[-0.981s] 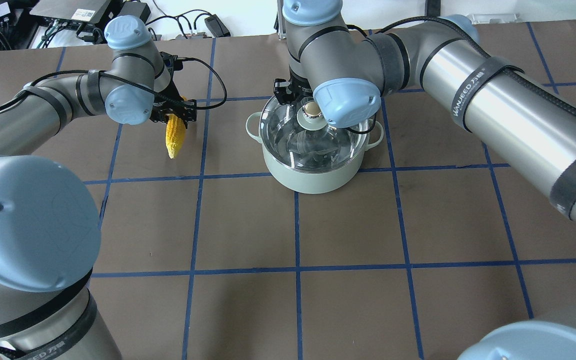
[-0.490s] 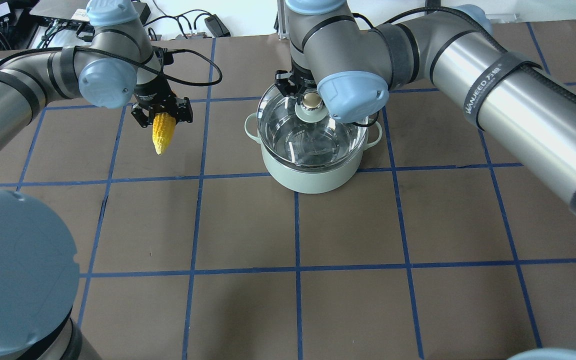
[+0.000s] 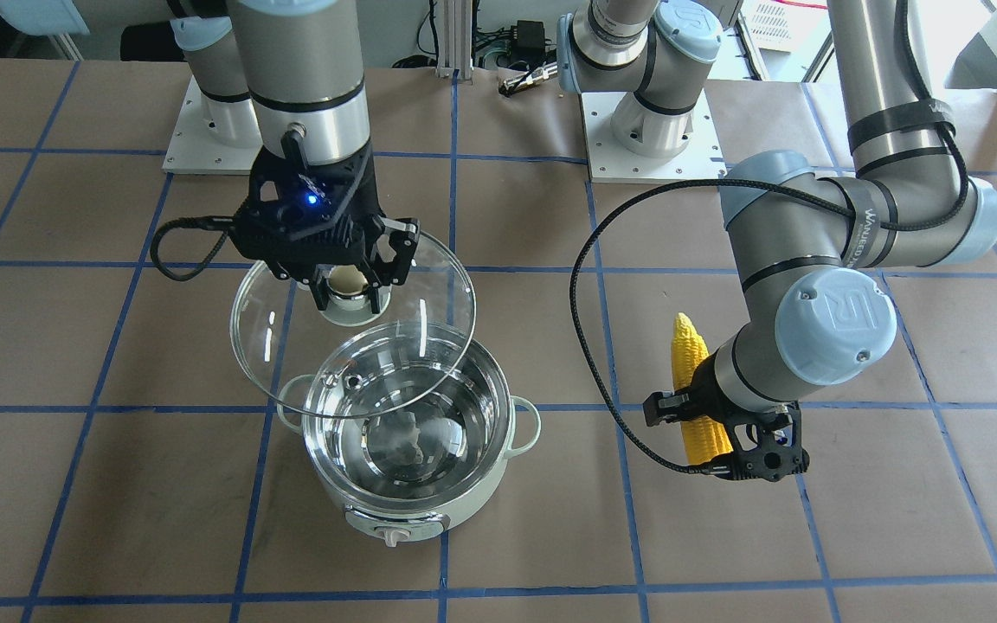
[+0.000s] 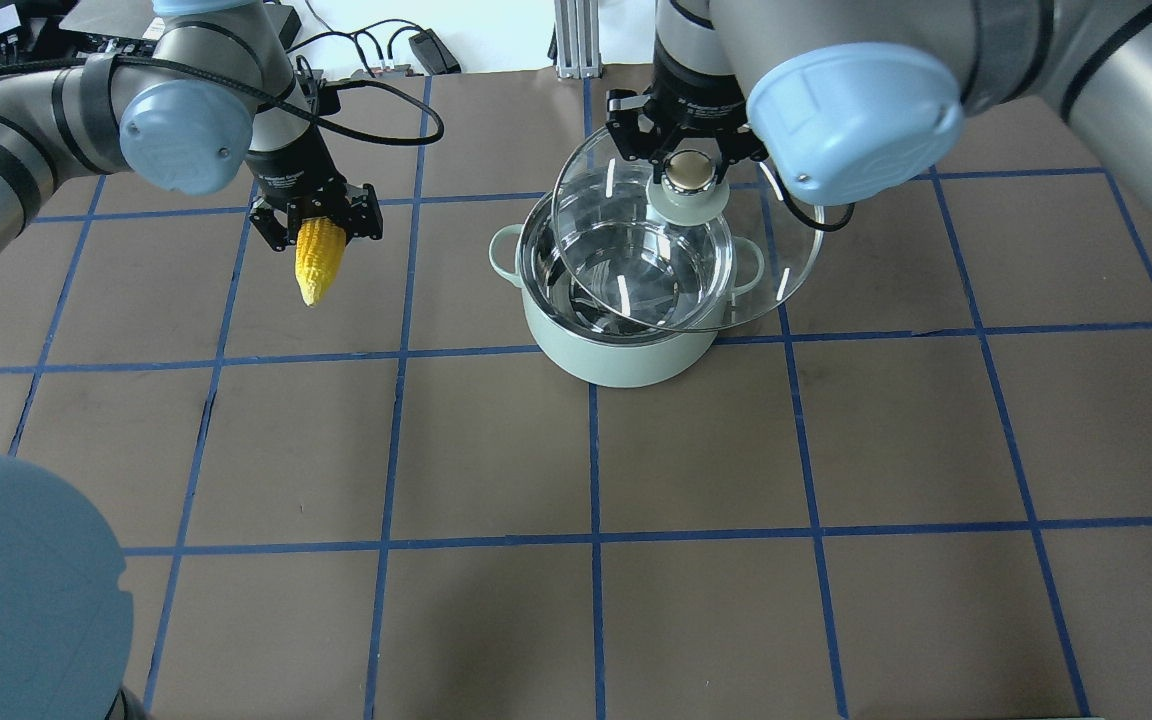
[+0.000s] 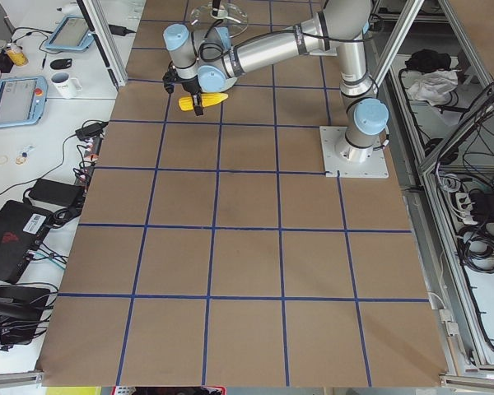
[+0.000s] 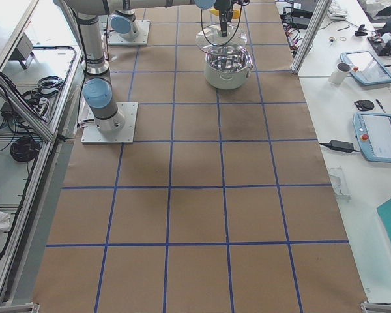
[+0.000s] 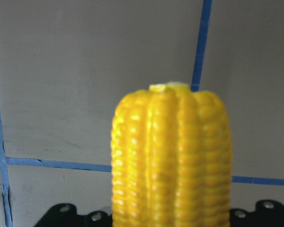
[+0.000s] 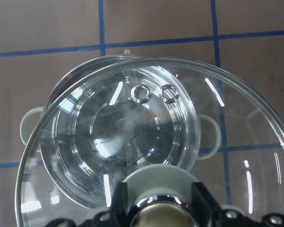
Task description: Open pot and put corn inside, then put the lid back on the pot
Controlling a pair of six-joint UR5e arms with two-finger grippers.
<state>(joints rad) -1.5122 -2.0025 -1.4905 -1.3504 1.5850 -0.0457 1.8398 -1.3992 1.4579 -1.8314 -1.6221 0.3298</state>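
Note:
The mint-green pot (image 4: 626, 365) stands open on the brown table, steel interior showing; it also shows in the front view (image 3: 464, 512) and right wrist view (image 8: 27, 128). My right gripper (image 4: 688, 165) is shut on the knob of the glass lid (image 4: 786, 240) and holds it tilted above the pot, offset toward the robot's right (image 3: 429, 285). My left gripper (image 4: 319, 222) is shut on the thick end of the yellow corn (image 4: 316, 262), held off the table well left of the pot. The corn fills the left wrist view (image 7: 173, 161).
Cables and electronics (image 4: 176, 30) lie along the far table edge, with an aluminium post (image 4: 571, 40) behind the pot. The arm bases (image 3: 646, 130) sit on white plates. Side desks with tablets (image 6: 375, 137) stand beyond the table.
My right gripper has lifted the lid off the pot and carried it up and to the right. My left gripper has raised the corn and shifted slightly left.

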